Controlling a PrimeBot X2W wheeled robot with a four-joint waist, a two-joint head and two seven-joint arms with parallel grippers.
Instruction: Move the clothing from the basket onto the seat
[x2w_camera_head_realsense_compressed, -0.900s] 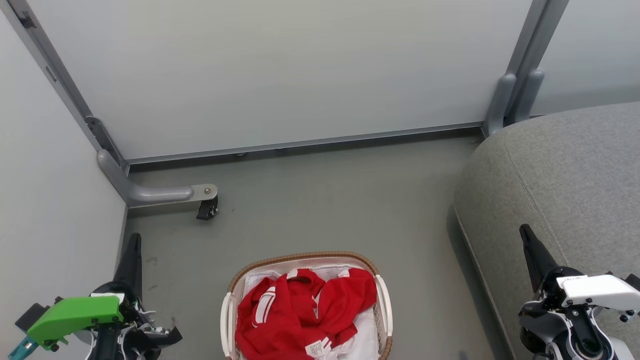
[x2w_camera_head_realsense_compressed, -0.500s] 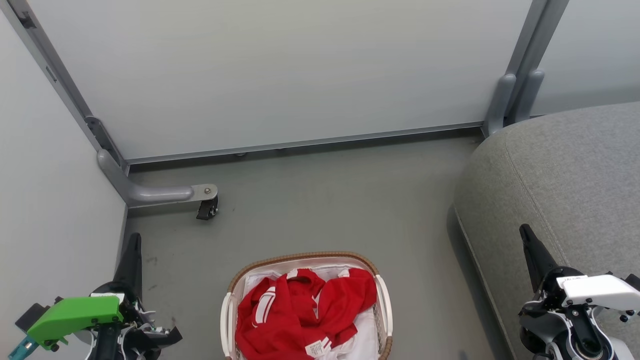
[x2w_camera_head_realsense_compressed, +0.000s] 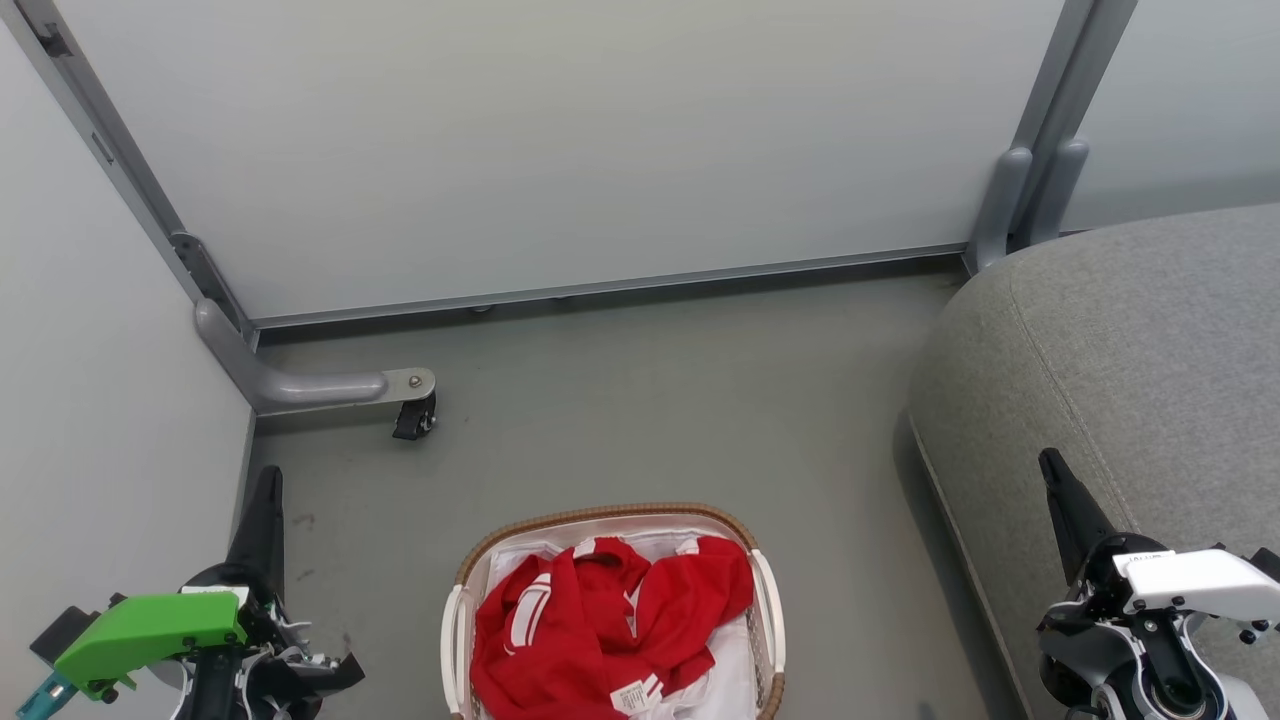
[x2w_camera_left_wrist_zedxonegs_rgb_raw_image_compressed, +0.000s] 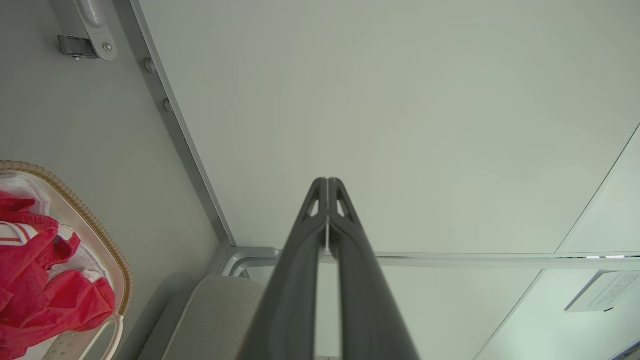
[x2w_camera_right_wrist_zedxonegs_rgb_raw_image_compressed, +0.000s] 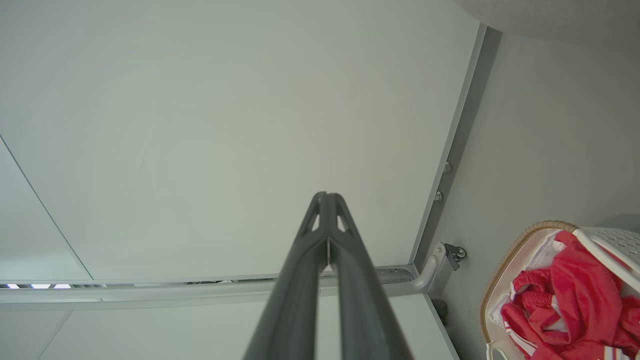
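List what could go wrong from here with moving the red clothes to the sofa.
The clothing lies bunched on the white liner; a pinch may drag the liner out too.
The left gripper and right gripper are shut and beside the basket; reaching in shut would only push fabric.

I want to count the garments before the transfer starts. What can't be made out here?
Number of pieces in the clothing: head view, folds overlap and the bottom edge cuts the heap.
Near rim of the basket: head view, cut off by the bottom edge.
Print on the white label: head view, too small.
Full extent of the seat: head view, cut off by the right edge.
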